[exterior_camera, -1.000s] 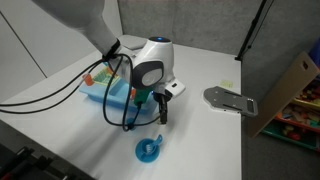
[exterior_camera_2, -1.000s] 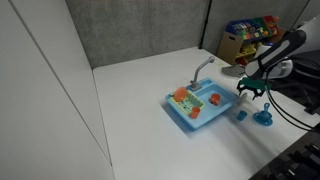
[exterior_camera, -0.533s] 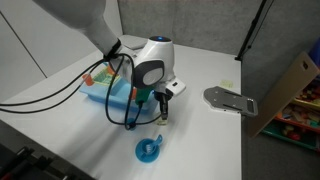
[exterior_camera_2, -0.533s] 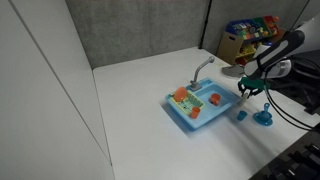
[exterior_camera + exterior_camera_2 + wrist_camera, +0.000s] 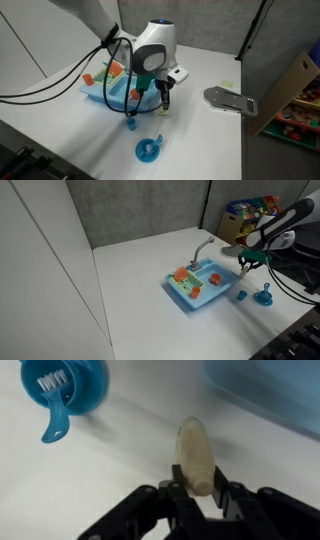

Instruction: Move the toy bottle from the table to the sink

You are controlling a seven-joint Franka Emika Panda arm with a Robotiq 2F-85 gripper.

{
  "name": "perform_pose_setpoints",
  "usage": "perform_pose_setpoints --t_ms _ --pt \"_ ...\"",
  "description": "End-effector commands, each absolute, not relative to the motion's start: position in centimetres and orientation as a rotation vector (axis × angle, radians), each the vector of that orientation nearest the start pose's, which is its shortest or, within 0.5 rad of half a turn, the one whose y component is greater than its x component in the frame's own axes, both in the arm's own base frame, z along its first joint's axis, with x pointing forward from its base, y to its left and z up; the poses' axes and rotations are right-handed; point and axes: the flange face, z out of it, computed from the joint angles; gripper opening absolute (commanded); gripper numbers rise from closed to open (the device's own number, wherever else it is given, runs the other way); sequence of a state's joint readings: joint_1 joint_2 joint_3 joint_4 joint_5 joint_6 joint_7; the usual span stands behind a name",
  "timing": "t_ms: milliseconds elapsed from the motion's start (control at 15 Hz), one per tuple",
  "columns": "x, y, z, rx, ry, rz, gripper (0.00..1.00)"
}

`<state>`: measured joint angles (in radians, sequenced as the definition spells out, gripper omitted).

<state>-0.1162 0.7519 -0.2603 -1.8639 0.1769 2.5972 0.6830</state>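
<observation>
Exterior view: arm (image 5: 100, 20) drops in from upper left, wrist bent down, gripper (image 5: 163, 103) pointing at the table (image 5: 200, 140) mid-frame. The sink (image 5: 100, 88) is just left of it, partly hidden by the arm and cables (image 5: 118, 95). Small blue cup (image 5: 130, 124) sits lower left, round blue plate (image 5: 148, 149) below. There's open tabletop to the right, up to a grey flat piece (image 5: 230, 99).

Exterior view: arm enters from the right edge, gripper (image 5: 246, 270) off the sink's (image 5: 190, 290) right end, faucet (image 5: 203, 248) at the sink's upper edge. Cup (image 5: 238, 295) and plate (image 5: 264, 298) lie below it near the table's front edge.

Wrist view: gripper (image 5: 197, 488) clamped on the lower end of the toy bottle (image 5: 193, 448), which points up-frame. Plate (image 5: 80, 385) upper left, sink wall (image 5: 270, 395) upper right, bare table between.
</observation>
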Motion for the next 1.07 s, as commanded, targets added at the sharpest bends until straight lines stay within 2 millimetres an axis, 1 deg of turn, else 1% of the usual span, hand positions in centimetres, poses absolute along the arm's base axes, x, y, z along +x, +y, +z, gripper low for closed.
perform_pose_setpoints --t_ms 0,267,400,533,600,800,1000 --pt "59.0 -21.9 16.0 -2.717 1.697 -0.016 0.11" --pt "59.3 -20.4 18.8 -2.729 1.642 -0.027 0.11" --pt "59.2 -19.8 20.1 -2.730 1.613 -0.040 0.10" --pt "58.8 -19.6 21.0 -2.721 1.586 -0.027 0.10" --pt "60.0 -19.9 19.4 -2.717 1.635 -0.057 0.31" --pt "59.5 -19.7 20.3 -2.718 1.617 -0.050 0.31" --pt "59.3 -19.6 20.1 -2.720 1.616 -0.044 0.31"
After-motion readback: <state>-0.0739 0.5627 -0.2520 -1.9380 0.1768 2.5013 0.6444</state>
